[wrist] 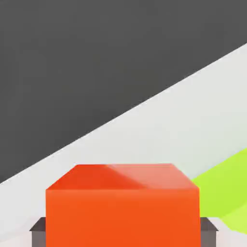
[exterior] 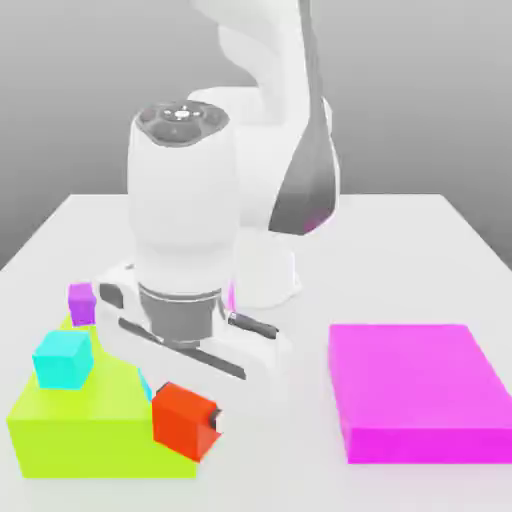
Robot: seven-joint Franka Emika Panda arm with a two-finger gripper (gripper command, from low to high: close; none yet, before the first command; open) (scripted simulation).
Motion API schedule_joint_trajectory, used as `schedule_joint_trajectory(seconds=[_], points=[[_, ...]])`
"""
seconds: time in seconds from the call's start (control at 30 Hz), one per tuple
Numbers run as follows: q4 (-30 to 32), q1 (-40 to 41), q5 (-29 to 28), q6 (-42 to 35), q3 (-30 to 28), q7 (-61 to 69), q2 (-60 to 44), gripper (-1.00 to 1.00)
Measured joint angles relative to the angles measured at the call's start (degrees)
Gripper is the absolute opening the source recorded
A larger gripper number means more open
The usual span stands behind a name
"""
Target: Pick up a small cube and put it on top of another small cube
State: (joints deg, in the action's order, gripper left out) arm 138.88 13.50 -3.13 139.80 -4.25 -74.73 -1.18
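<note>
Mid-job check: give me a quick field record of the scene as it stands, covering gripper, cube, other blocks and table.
gripper: shut on the orange-red cube
orange-red cube: held between the fingers, beside the lime block
lime block: large, on the exterior view's left
cyan cube: on top of the lime block
purple cube: on top of the lime block
magenta slab: flat, on the exterior view's right
table: white

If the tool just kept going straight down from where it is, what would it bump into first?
The tool points down, shut on the orange-red cube. Going straight down, that cube would probably meet the lime-green block or the white table beside it; depth is unclear.
</note>
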Motion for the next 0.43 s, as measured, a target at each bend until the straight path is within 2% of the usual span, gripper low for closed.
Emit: schedule_joint_trajectory(seconds=[0.17, 0.3, 0.33, 0.43], points=[[4.17, 8.15, 0.71, -6.05, -3.82, -7.16, 10.57, -1.0], [7.14, 9.52, 1.68, -0.27, -5.16, -8.09, 7.82, -1.0], [7.83, 9.51, 2.01, 1.95, -5.27, -7.9, 6.27, 1.0], [7.83, 9.51, 2.01, 1.95, -5.27, -7.9, 6.27, 1.0]])
